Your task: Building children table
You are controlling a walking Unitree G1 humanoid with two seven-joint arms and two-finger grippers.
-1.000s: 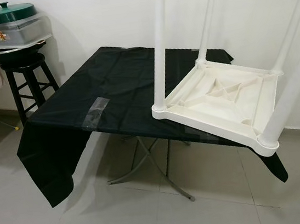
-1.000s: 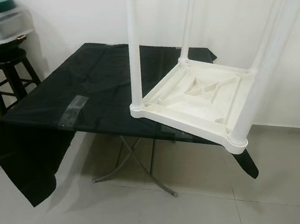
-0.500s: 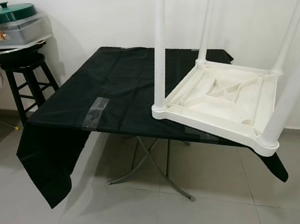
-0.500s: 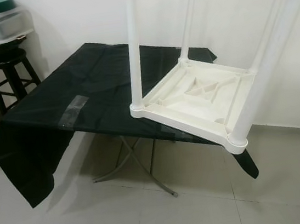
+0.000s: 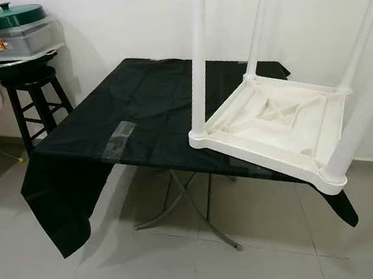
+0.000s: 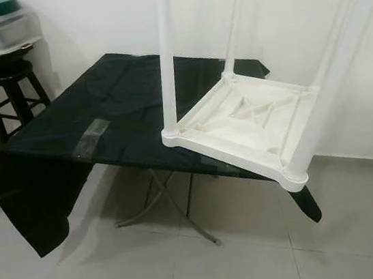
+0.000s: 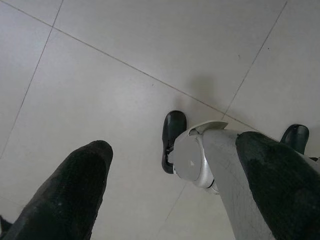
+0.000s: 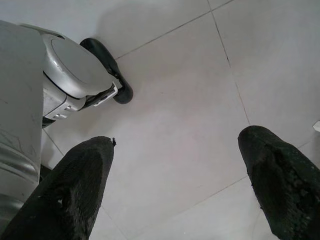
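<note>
While both arms hang idle by the robot's legs, the white children's table (image 5: 277,124) lies upside down at the three o'clock side of the worktop (image 5: 135,112), which is draped in a black cloth. All four legs are fitted and point upward. The corner nearest the robot juts out past the worktop's edge at about five o'clock.

The left claw (image 7: 170,195) points at the tiled floor (image 7: 125,65) with its fingers spread and nothing between them. The right claw (image 8: 180,185) hangs likewise, spread and empty, above the same tiles beside the robot's foot (image 8: 107,67).

To my eye the assembly looks finished, and what remains is to turn the piece over and set it on its feet. Doing that well likely means stepping closer first, then taking two legs low, near their sockets, where they flex least. The overhanging corner could tip the whole thing off, so I would draw it inward before lifting. The stool (image 5: 33,98) at ten o'clock, loaded with a lidded container (image 5: 14,31), stands well apart and shouldn't interfere.
</note>
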